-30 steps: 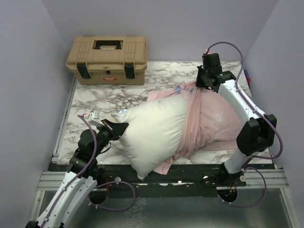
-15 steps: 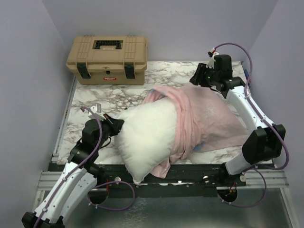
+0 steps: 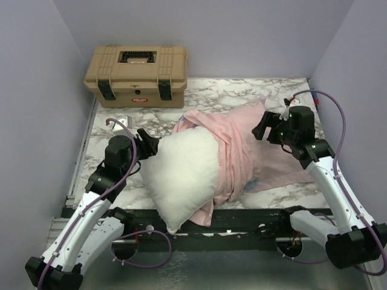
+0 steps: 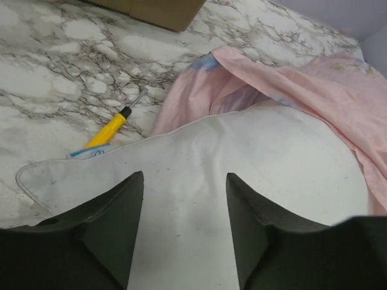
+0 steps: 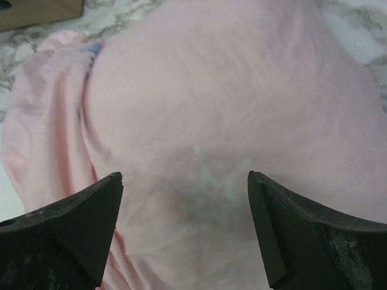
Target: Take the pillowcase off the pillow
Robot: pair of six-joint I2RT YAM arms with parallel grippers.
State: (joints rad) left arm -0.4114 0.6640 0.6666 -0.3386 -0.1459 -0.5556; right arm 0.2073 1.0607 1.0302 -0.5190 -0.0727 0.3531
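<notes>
A: Any change at the two grippers?

B: Yes. Both shut a second ago, both parted now. As for the left gripper (image 4: pixel 181 181): about half open, gripping nothing, poised just over the flat corner of the large plump white pillow (image 3: pixel 181 172), the corner clamped before. As for the right gripper (image 5: pixel 184 176): wide open, empty too, drawn back toward the right side of the marble-patterned table (image 3: pixel 199 96), facing the thin pale pink fabric pillowcase (image 3: pixel 248 142).

A: And the pillowcase itself? Lifted in a bunch earlier, no?

B: Released and fallen. Draped now loosely over the right half of the pillow, pale inside showing, with one flap spread flat on the table toward the right arm. Left half of the pillow bare, lying diagonally, its lower corner over the front edge.

A: Meaning for the task?

B: Probably about half done, not finished. Looks like a pause for a new grip: with empty jaws on both sides, no pulling possible at present. Likely needed next: to pinch the pillow corner again, to take the pink fabric again, then to draw apart.

A: Anything nearby to mind?

B: A small yellow-handled screwdriver (image 4: pixel 109 128) just beside the pillow corner; a tan plastic toolbox (image 3: pixel 138 75) at the back left, well apart.
</notes>
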